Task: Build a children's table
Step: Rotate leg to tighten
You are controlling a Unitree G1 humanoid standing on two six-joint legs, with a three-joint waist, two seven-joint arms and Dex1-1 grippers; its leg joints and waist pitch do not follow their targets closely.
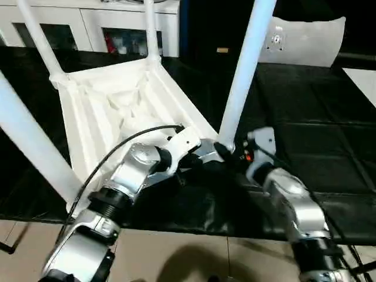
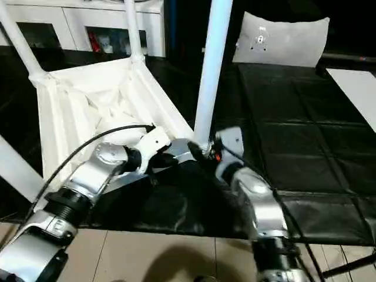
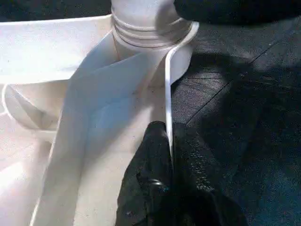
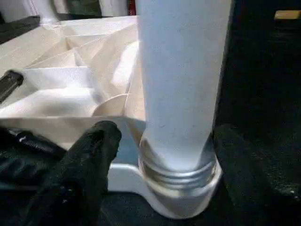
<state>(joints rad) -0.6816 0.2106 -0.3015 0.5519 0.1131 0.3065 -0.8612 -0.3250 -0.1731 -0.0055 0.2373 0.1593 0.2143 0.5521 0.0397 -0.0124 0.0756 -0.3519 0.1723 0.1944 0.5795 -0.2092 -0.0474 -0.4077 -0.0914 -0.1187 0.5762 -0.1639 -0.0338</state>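
Note:
The children's table lies upside down on the black mat, its ribbed white top (image 1: pixel 111 111) facing up. Legs stand in the corner sockets: two far ones (image 1: pixel 38 38) (image 1: pixel 151 29), one near left (image 1: pixel 29 141), and the near right leg (image 1: pixel 244 70). My left gripper (image 3: pixel 169 155) is shut on the top's thin rim (image 3: pixel 167 94), just beside the near right socket (image 3: pixel 150 33). My right gripper (image 4: pixel 167 134) straddles the base of that leg (image 4: pixel 181 84) above its threaded socket (image 4: pixel 181 188). One black finger (image 4: pixel 89 165) stands on each side, a little off the leg, open.
A white cabinet (image 1: pixel 88 23) with shelves runs along the back. A curved whitish panel stands at the back right, and a flat white board (image 1: pixel 361 79) at the right edge. The black mat (image 1: pixel 305 141) ends near me at a beige tiled floor (image 1: pixel 194 258).

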